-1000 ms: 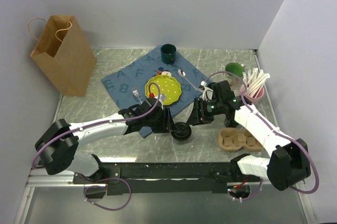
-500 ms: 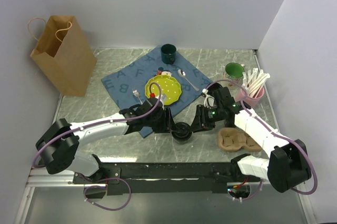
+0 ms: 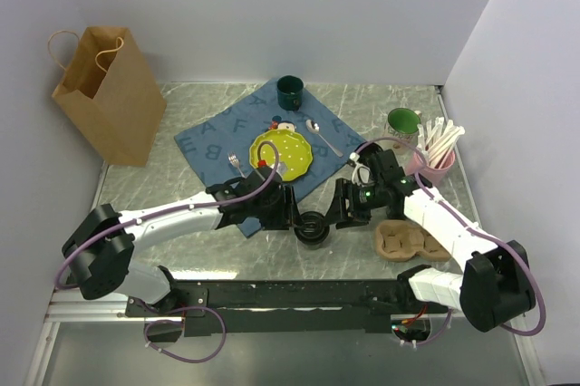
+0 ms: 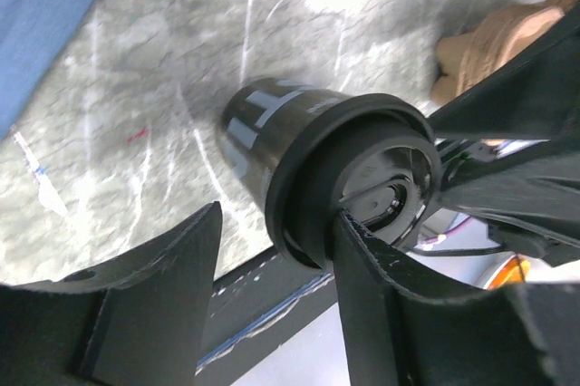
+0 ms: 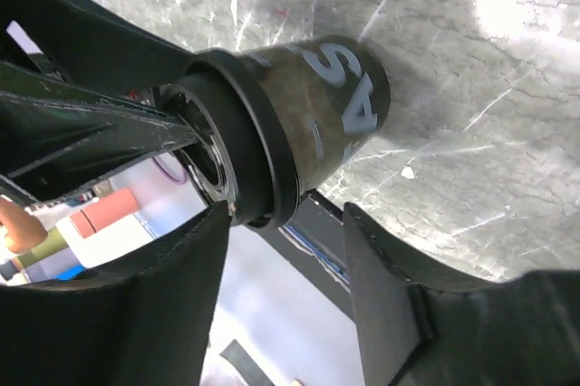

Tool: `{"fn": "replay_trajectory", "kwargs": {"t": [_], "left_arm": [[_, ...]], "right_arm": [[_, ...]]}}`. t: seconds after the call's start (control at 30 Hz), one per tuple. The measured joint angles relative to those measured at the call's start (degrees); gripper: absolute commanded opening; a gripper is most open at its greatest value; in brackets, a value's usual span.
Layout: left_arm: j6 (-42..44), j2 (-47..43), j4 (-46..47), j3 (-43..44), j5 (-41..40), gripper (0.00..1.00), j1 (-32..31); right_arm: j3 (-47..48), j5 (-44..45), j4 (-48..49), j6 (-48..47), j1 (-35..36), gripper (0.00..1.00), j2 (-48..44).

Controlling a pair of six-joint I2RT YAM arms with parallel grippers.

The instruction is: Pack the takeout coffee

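One takeout coffee cup, black with a round black lid and white lettering, stands on the table near the front edge. My left gripper is open at its left side. In the left wrist view one finger touches the lid rim of the cup. My right gripper is open at the cup's right side. In the right wrist view one finger touches the lid of the cup. Neither gripper is closed on it. Another black cup is in view by the right arm.
A brown pulp cup carrier lies right of the cup. A paper bag stands at the back left. A blue cloth holds a yellow plate, a dark green mug and a spoon. A light green cup and a pink holder of sticks stand at the right.
My right gripper has moved down and left, in to the cup's right side. The left arm and the cup have hardly moved.
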Motion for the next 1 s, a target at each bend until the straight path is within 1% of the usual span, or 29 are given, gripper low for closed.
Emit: {"fn": "replay_trajectory", "kwargs": {"t": [0.2, 0.33, 0.57, 0.73, 1.0], "left_arm": [[1.79, -0.02, -6.56, 3.26, -0.24, 0.64, -0.15], [2.82, -0.87, -8.37, 5.84, -0.5, 0.66, -0.22], [3.45, -2.95, -7.3, 6.88, 0.24, 0.68, -0.26], [3.56, -2.82, -4.55, 4.66, 1.64, 0.68, -0.26], [4.5, 0.96, -1.92, 4.11, 3.08, 0.7, -0.26]], "right_arm": [[2.32, 0.66, -1.01, -0.2, 0.0, 0.65, -0.04], [2.38, 1.2, -1.51, -0.22, 0.0, 0.64, -0.04], [2.6, 1.81, -2.36, -0.24, 0.0, 0.64, -0.04], [3.76, 2.89, -4.28, -0.42, 0.0, 0.65, -0.57], [5.01, 3.91, -6.19, -1.36, 0.0, 0.66, -2.91]]}}
